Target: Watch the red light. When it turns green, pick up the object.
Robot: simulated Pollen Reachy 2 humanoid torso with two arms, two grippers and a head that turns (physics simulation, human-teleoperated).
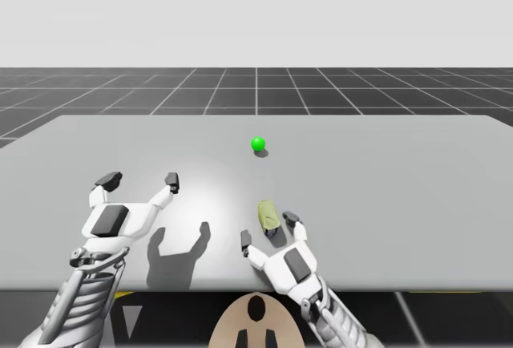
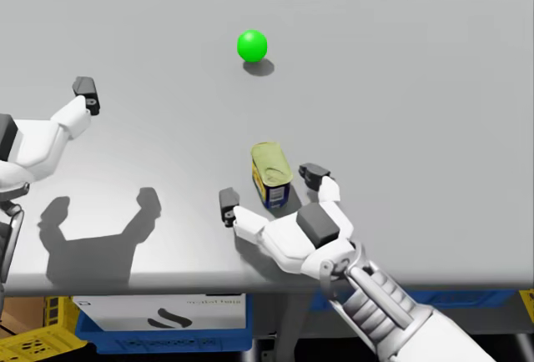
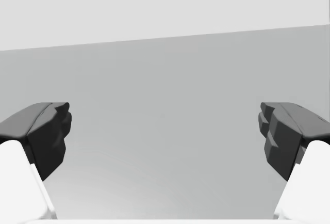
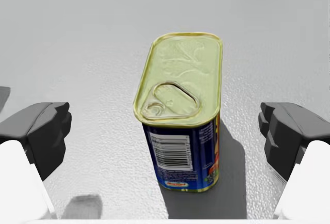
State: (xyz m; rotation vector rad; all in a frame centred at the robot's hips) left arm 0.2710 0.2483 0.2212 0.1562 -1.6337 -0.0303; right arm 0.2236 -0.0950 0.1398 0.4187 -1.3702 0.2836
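Observation:
The light (image 1: 257,144) (image 2: 252,46) is a small green ball on the grey table (image 1: 401,188), toward the far middle. A blue rectangular can with a gold pull-tab lid (image 1: 268,215) (image 2: 271,175) (image 4: 181,131) stands upright near the front edge. My right gripper (image 1: 269,230) (image 2: 271,188) (image 4: 165,136) is open, its fingers on either side of the can and clear of it. My left gripper (image 1: 140,179) (image 3: 165,136) hovers open over bare table at the left, with nothing between its fingers.
Under the table's front edge sit a blue bin holding a white box (image 2: 163,320) and a yellow crate (image 2: 33,337). Shadows of my left gripper fall on the table in front of it.

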